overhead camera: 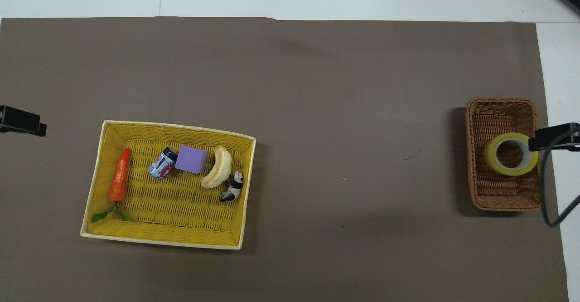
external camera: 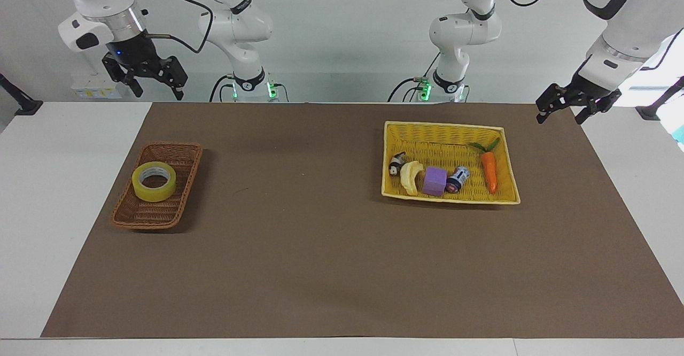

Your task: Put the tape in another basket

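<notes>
The tape [external camera: 154, 181] [overhead camera: 510, 153], a yellow translucent roll, lies flat in the brown wicker basket [external camera: 160, 221] [overhead camera: 498, 111] at the right arm's end of the table. My right gripper [external camera: 156, 93] hangs open and empty, high over the mat's edge at the right arm's end, apart from the basket. In the overhead view one of its fingers [overhead camera: 553, 136] overlaps the basket's rim beside the roll. My left gripper [external camera: 559, 119] waits open and empty over the mat's edge at the left arm's end, with one of its fingers [overhead camera: 21, 121] showing in the overhead view.
A larger yellow woven basket [external camera: 443, 128] [overhead camera: 172, 236] sits toward the left arm's end. It holds a carrot [external camera: 489, 171], a small can [external camera: 457, 178], a purple block [external camera: 435, 181], a banana [external camera: 410, 177] and a panda figure [external camera: 396, 164]. A brown mat [external camera: 299, 249] covers the table.
</notes>
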`<state>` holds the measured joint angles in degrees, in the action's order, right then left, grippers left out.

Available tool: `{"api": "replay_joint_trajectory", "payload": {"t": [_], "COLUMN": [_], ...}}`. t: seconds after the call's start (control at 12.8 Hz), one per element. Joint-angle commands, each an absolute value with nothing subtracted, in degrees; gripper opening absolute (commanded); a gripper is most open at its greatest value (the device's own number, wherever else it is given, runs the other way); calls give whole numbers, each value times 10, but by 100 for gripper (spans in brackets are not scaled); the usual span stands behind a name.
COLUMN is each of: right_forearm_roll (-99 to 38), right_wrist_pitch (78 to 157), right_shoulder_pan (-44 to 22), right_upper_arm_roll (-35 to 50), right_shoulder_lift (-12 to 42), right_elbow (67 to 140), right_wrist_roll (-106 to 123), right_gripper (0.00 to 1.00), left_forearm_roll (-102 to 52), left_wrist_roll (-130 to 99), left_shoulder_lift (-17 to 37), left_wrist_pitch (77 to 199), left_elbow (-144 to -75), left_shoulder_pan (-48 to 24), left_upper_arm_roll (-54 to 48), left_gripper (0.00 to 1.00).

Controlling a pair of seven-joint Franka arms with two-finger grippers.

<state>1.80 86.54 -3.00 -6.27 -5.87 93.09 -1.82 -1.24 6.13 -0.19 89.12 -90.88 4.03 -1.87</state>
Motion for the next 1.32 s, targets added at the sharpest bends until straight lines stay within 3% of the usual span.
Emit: {"api": "replay_joint_trajectory", "payload": {"t": [0.0,1.25], "right_forearm_roll": [30,24], "right_wrist_pitch": [875,877], "right_shoulder_pan": [-30,-31], "right_upper_arm_roll": [-62,-63], "right_shoulder_lift": [-73,-69], "right_elbow": [947,940], "right_wrist_roll": [-17,12], "right_gripper": [100,100], "left_forearm_roll": [-2,-3], "left_wrist_roll": [62,62], "left_shoulder_lift": [-3,-3], "left_wrist_pitch": [882,882], "left_elbow": [-905,-905], "left_shoulder_pan": [41,41], "left_upper_arm_roll": [-19,-19], "left_gripper": [100,100]}}
